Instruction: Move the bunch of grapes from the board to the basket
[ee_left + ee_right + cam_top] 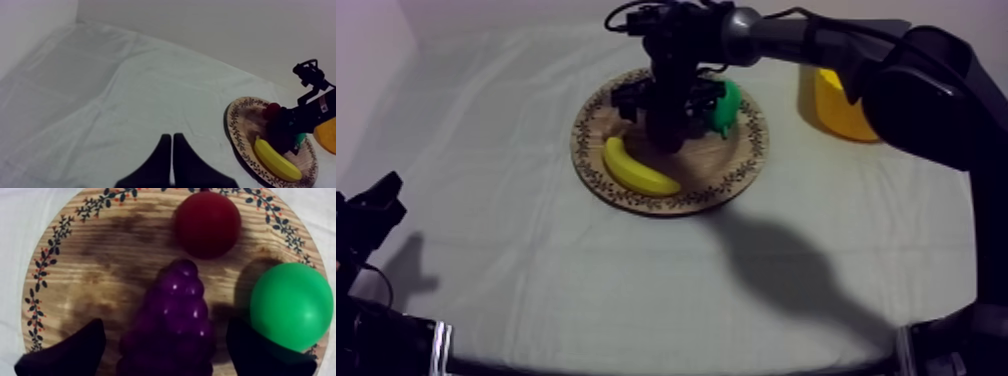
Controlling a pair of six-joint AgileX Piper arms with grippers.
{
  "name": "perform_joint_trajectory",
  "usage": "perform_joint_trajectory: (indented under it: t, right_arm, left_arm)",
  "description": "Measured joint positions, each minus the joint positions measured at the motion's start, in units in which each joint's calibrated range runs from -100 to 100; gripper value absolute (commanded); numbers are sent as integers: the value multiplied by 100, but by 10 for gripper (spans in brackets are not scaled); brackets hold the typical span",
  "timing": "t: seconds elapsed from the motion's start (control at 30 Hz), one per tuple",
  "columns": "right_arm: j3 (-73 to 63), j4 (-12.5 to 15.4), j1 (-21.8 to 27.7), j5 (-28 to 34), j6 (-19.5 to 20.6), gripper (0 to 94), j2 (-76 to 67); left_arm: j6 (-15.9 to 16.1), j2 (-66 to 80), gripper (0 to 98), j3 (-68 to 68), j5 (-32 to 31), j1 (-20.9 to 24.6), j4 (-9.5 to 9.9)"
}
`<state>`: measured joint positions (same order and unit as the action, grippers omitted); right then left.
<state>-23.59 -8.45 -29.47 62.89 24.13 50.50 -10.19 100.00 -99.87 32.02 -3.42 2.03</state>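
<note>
A grey-white cloth covers the table in soft folds, with a plain pale wall behind it. The right gripper hangs low over the wooden board, its two black fingers spread wide, one at each side of the bunch of grapes and apparently not yet touching it. The grapes lie near the middle of the board, narrow end pointing away from the gripper. To do this step well, I judge, the fingers should go straight down until they flank the broad part of the bunch, then close gently (a lumpy surface may slip from a shallow pinch). The small red fruit sits just beyond the tip, and the green pear is close by one finger, so that side has little room. A banana lies on the board too. The yellow basket stands off the board, behind the right arm. The left gripper rests pressed together over bare cloth, well apart.
</note>
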Motion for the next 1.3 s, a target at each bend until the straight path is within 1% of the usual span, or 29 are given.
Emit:
perform_joint_trajectory:
  t: [0.07,0.17,0.43,0.6,0.73,1.0,1.17,1.3]
  right_arm:
    - [0,0,0,0,-14,775,6]
    - [0,0,-4,-10,-16,715,13]
    - [116,-56,-24,-145,34,455,21]
    - [159,-62,-29,-176,34,362,-6]
    - [258,-76,-29,-261,11,334,-39]
    - [671,-112,-29,-536,-23,311,-302]
    - [1225,-180,-31,-813,-74,306,-782]
    - [1695,-230,-31,-858,-202,289,-1318]
  left_arm:
    - [0,0,1,0,0,0,0]
    - [0,0,1,0,0,0,0]
    - [0,0,1,0,0,0,0]
    - [0,0,1,0,0,0,0]
    - [0,0,1,0,0,0,0]
    - [0,0,1,0,0,0,0]
    - [0,0,1,0,0,0,0]
    - [0,0,1,0,0,0,0]
